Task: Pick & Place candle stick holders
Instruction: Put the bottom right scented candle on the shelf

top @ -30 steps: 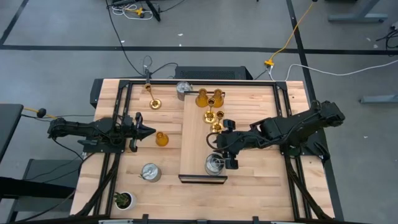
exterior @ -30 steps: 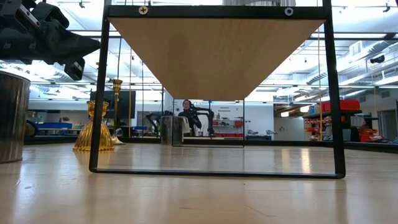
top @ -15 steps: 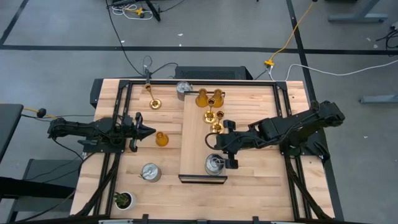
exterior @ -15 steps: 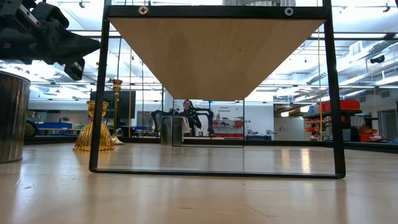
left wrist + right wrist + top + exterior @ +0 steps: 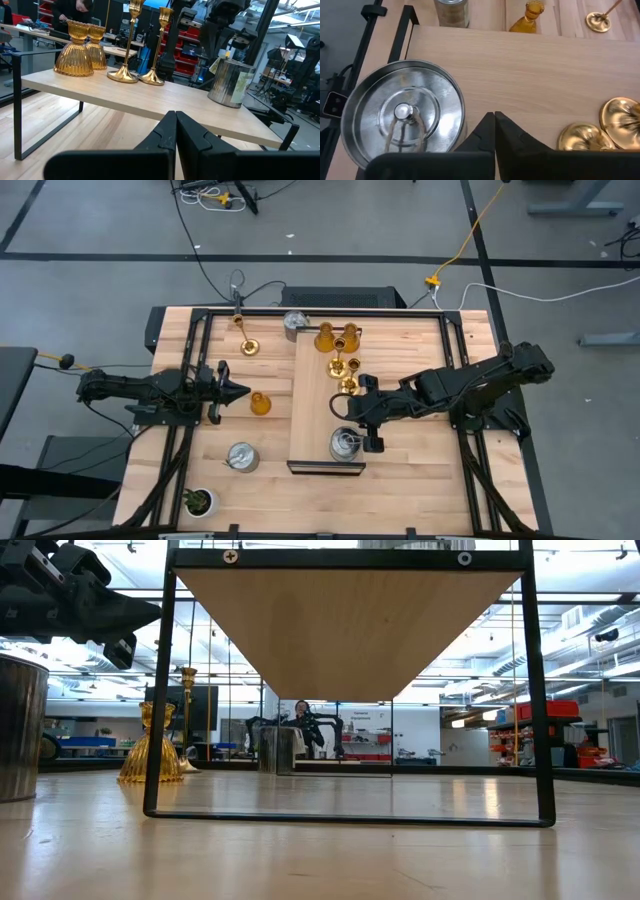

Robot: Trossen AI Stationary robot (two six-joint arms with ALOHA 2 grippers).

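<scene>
Your right end effector (image 5: 348, 411) hangs over the raised wooden shelf (image 5: 318, 395), fingers pressed together and holding nothing. Just beside its tip stands a squat silver holder (image 5: 402, 116): round, hard, polished metal, probably heavy for its size and slippery on the curved wall. Judge the rim or the small centre post the better hold.

On the far side of that end effector, two gold stemmed holders (image 5: 342, 374) stand on the shelf, with two amber bell holders (image 5: 82, 41) beyond them. The gold ones look light and top-heavy; take them low on the stem. The amber ones look like ribbed glass, so probably fragile; take the narrow neck.

Your left end effector (image 5: 238, 391) is also closed and empty, its tip near a third amber holder (image 5: 260, 403) on the bench (image 5: 180, 460). Another silver holder (image 5: 242, 457) stands farther off, to one side of it.
</scene>
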